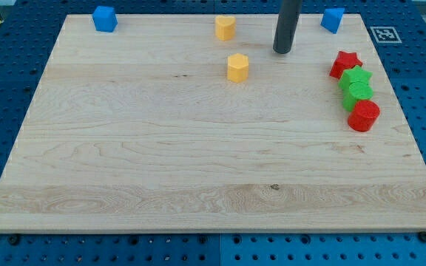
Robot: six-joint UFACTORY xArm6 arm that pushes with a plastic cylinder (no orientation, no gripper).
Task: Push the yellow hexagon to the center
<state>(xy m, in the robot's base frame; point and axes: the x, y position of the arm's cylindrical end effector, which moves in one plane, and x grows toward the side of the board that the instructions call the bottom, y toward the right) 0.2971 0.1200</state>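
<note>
The yellow hexagon [237, 67] sits on the wooden board [161, 162] in its upper middle part. A second yellow block, heart-shaped [225, 27], lies above it near the view's top edge. My tip [282, 51] is to the right of the hexagon and slightly higher in the view, with a clear gap between them. It touches no block.
A blue block [105, 18] lies at the top left and another blue block [333, 20] at the top right. At the right edge a red star [345, 63], a green star [356, 77], a green block [359, 93] and a red block [364, 116] form a tight column.
</note>
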